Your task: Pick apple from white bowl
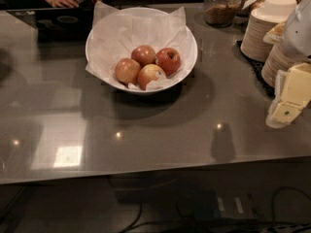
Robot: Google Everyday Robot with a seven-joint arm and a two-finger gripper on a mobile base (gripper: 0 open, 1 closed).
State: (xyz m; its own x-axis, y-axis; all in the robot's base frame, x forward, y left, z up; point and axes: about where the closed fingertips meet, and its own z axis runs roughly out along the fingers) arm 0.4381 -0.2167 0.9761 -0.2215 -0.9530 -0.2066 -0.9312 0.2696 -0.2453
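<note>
The white bowl (pixel 190 67), lined with crinkled white paper, stands on the grey counter at the back centre. Several apples lie in it. The deep red apple (pixel 168 60) is at the right of the group. A paler apple (pixel 144 55) lies behind it to the left, another (pixel 127 70) sits at the left, and a yellower apple with a sticker (pixel 150 75) is in front. My gripper (pixel 287 101), cream-yellow, hangs at the right edge of the view above the counter, well right of the bowl and touching no apple.
Stacks of paper plates (pixel 257 33) stand at the back right, close behind the gripper. A glass jar (pixel 221 6) stands behind the bowl to the right. A person's hand (pixel 63 0) rests at the far left by a dark device (pixel 58 21). The counter's front edge (pixel 146 174) crosses below.
</note>
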